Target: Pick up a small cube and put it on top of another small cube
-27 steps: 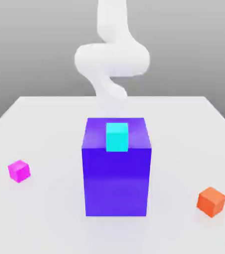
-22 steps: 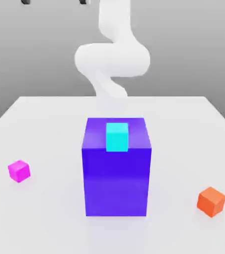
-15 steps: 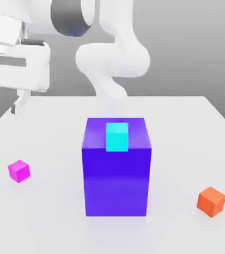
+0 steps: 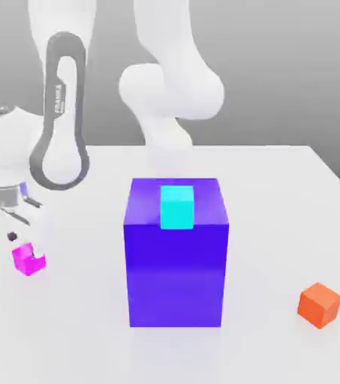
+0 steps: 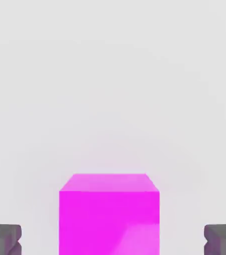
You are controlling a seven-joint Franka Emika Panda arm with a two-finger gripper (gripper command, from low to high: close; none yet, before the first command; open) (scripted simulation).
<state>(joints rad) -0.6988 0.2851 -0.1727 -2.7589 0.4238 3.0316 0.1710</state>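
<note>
At the lower left of the exterior view, the white two-finger gripper hangs right over the small plain magenta-pink cube, which sits on the pale grey table. In the hand view its dark fingertips stand spread wide to either side of the cube, clear of its faces. If they close off-centre, I judge one pad could nudge the cube aside or twist it, spoiling the grasp.

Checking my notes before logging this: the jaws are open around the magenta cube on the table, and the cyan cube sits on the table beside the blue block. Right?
One error: the cyan cube sits on top of the blue block, not beside it, as the exterior view shows. The rest holds: the jaws stand open either side of the magenta cube on the table.
</note>
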